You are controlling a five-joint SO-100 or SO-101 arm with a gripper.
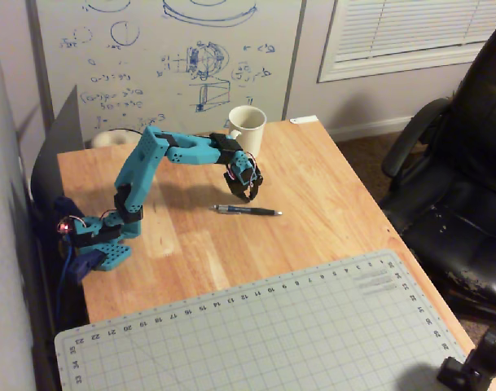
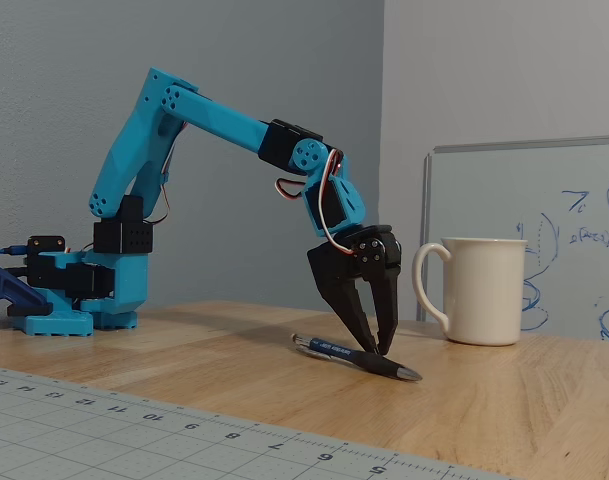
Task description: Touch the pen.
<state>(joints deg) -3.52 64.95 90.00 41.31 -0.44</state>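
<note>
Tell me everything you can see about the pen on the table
The pen is thin and dark blue-black with silvery ends and pale lettering along its barrel. It lies flat on the bare wooden table, between the mug and the cutting mat. The gripper points down over its middle, fingers slightly parted; in the fixed view the tips appear to reach the barrel, though contact isn't certain.

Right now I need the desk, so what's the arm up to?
The arm has its tool lowered over the pen lying on the table. In the fixed view the slightly parted fingertips sit at or just above the pen's barrel; contact isn't clear. The mug stands untouched behind.
</note>
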